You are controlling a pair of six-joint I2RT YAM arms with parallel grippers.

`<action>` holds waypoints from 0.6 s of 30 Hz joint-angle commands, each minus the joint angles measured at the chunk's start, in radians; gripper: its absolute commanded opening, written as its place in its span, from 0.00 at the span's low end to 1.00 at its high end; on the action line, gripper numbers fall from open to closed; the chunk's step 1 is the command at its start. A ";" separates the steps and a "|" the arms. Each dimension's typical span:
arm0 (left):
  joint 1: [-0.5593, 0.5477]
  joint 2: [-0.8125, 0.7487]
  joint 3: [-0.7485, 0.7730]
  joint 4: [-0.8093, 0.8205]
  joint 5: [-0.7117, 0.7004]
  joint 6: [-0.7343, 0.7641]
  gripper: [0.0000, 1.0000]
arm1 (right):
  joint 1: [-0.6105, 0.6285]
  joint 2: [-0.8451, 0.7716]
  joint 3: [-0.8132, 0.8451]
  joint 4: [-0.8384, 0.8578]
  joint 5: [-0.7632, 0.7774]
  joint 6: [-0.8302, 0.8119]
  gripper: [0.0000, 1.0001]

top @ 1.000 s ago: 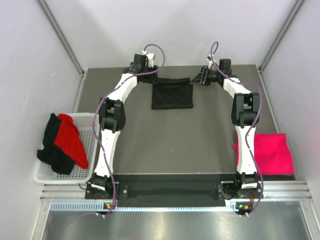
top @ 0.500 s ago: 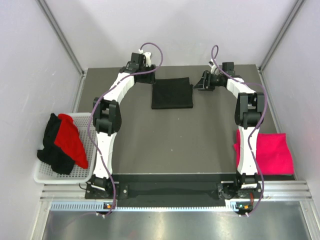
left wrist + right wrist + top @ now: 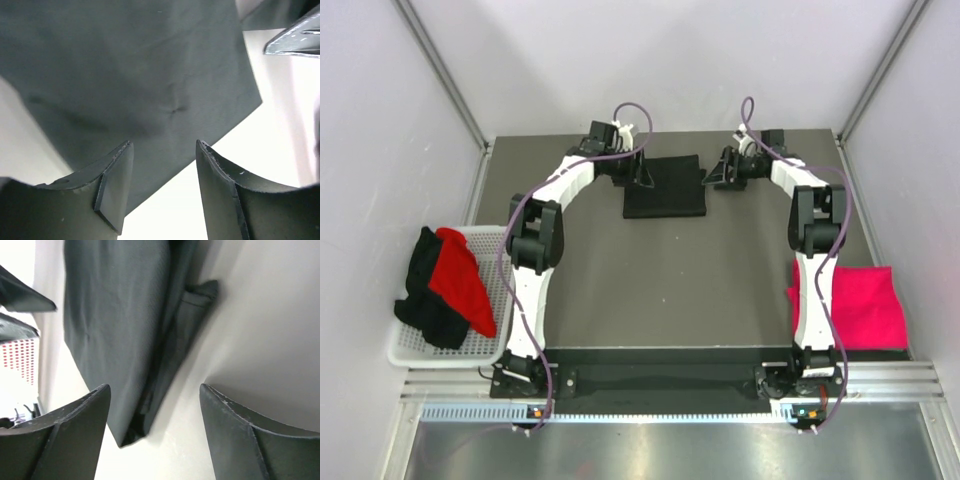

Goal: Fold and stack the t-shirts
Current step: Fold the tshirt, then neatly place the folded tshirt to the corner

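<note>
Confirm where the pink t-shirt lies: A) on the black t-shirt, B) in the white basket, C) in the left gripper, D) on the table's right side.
D: the pink t-shirt lies flat at the right edge of the table, apart from the folded black t-shirt.

Left claw [image 3: 162, 150] fingers spread apart above the edge of the black t-shirt [image 3: 130, 65]; cloth lies flat, small crease mid-panel; pale tabletop [image 3: 280, 125] on both sides.
</note>
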 commanded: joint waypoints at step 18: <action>-0.027 0.086 0.070 0.023 0.039 -0.026 0.57 | 0.075 0.139 0.039 0.163 -0.074 0.211 0.73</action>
